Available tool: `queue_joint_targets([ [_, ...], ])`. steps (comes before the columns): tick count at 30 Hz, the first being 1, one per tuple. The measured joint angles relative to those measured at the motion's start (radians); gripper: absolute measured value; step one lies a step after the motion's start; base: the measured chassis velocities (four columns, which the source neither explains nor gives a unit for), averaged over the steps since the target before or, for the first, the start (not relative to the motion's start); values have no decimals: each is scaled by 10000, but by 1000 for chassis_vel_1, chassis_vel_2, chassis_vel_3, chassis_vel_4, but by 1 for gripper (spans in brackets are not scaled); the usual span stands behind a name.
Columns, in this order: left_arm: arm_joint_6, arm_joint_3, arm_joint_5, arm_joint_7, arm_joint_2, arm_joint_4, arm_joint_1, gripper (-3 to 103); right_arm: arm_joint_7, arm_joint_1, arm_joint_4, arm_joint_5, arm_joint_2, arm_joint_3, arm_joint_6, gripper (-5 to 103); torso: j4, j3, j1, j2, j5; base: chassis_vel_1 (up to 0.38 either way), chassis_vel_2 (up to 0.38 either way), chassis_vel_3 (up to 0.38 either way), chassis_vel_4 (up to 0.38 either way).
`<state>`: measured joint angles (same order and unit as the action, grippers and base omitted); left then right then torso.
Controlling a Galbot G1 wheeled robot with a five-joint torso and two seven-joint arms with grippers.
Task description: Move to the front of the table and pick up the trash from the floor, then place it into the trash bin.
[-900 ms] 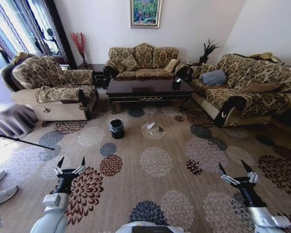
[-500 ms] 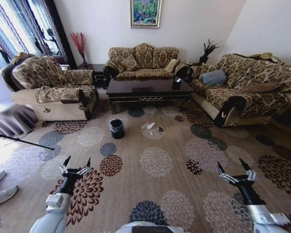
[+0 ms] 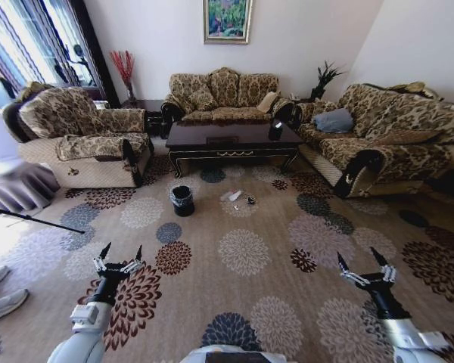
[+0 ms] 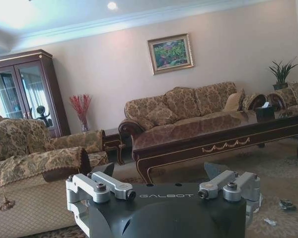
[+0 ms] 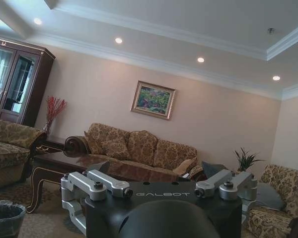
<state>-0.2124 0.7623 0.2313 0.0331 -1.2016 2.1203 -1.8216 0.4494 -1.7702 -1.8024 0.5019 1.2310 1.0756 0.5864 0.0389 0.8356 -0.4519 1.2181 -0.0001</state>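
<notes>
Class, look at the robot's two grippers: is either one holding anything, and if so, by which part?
Nothing is held. The left gripper and right gripper both hang open above the carpet, far from the trash lying before the table.

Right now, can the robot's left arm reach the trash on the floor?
Probably not yet. The trash lies on the carpet just in front of the table, far ahead of the left gripper, which hangs open near the robot's body. Nothing blocks the way; open carpet lies between them.
</notes>
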Motion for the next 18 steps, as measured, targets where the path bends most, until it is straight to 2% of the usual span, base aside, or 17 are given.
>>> queue_joint_targets([
  [4, 16, -1, 20, -71, -47, -17, -78, 100, 19, -53, 49, -25, 143, -46, 74, 100, -2, 0, 0, 0, 1, 0, 0, 0, 0],
  [7, -7, 9, 148, -77, -142, -141, -97, 100, 90, -154, 202, -57, 342, -120, 222, 100, 5, 1, -1, 2, -7, 0, 0, 0, 0],
  [18, 46, -56, 184, 16, -82, -130, -94, 100, 125, -148, 230, -37, 314, -70, 265, 100, 1, 99, -95, 192, -4, 0, 0, 0, 0],
])
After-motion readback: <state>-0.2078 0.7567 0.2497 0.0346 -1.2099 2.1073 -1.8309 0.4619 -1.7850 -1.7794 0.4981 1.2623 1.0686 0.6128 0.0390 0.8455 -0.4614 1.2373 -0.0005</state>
